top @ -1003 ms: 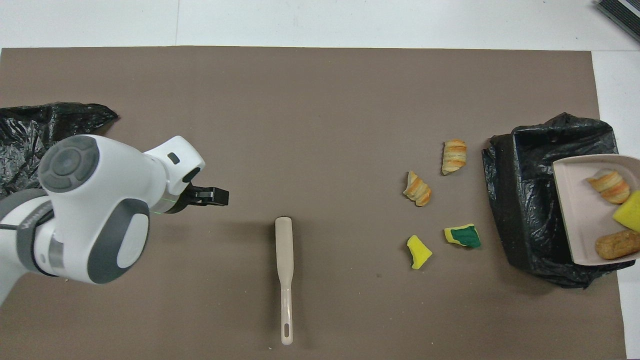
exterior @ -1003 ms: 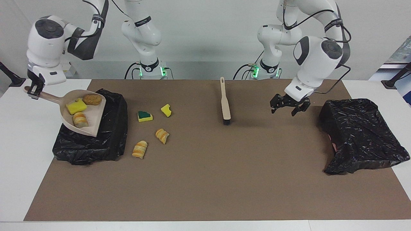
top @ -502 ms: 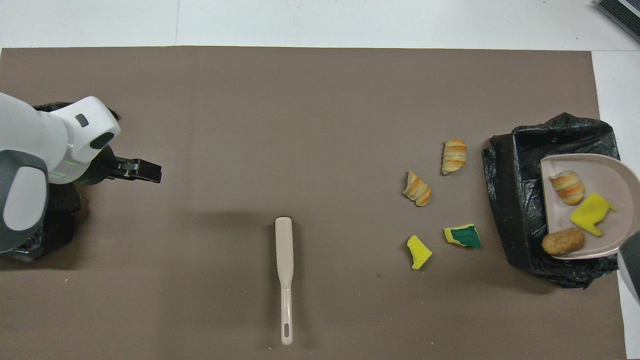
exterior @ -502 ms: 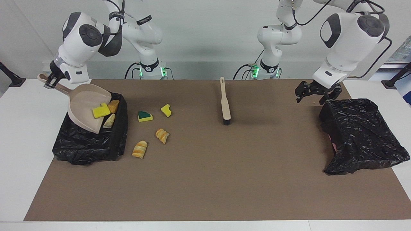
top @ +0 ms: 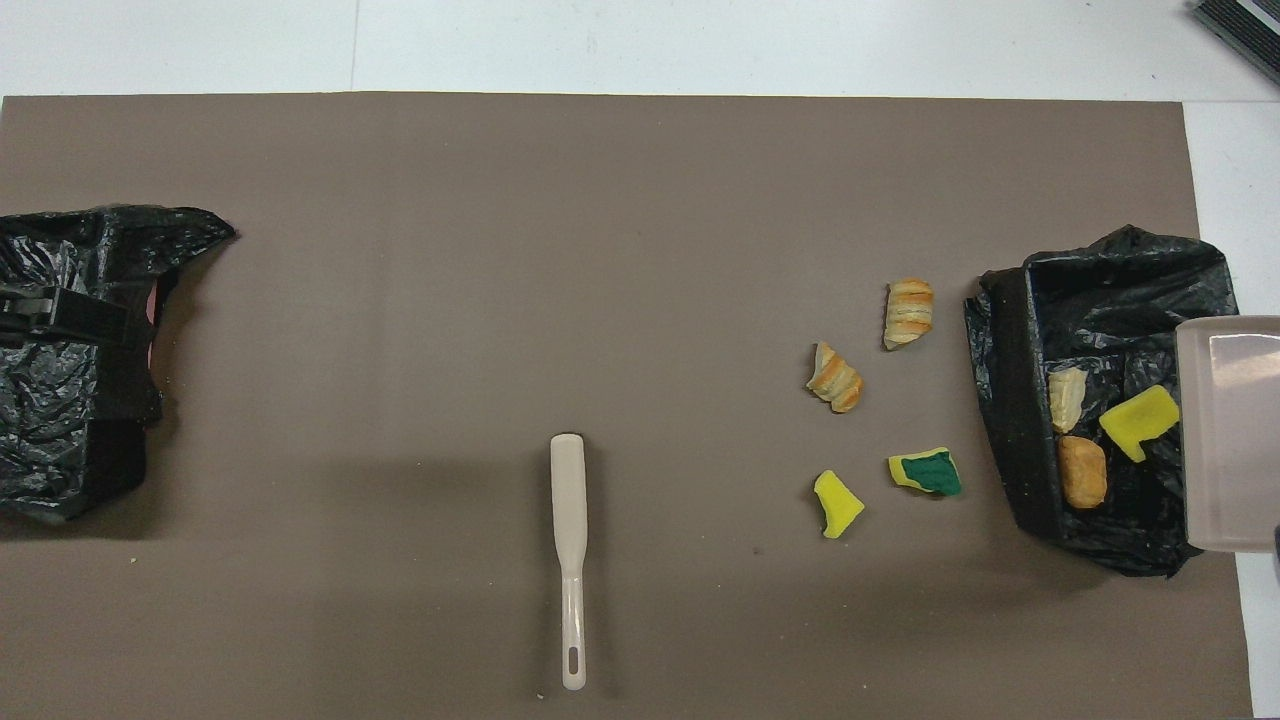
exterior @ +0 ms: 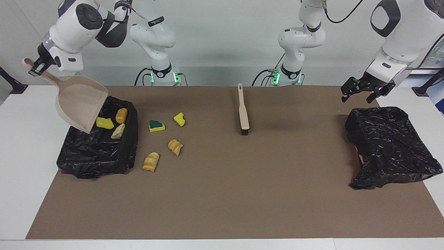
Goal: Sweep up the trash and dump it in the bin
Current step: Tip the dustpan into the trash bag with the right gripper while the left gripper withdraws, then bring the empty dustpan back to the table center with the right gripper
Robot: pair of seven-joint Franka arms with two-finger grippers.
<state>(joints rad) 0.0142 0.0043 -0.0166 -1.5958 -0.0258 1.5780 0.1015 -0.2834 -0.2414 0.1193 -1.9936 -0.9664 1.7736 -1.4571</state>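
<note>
The right end effector is gripping the tipped dustpan, now emptied: three scraps are lying in the bin at the counter's right-arm end. The left end effector, wide open, is withdrawing. Overhead, four scraps are still lying beside the bin, the brush untouched

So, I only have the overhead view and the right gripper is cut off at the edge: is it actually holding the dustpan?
Observer: Yes. The right gripper is shut on the handle of the dustpan, which is raised and tilted mouth-down over the bin.
Operator: Anything left inside the pan?
Observer: No, its inside shows bare in the facing view.
Operator: And the left gripper?
Observer: The left gripper hangs open and empty, up in the air over the black bag.
</note>
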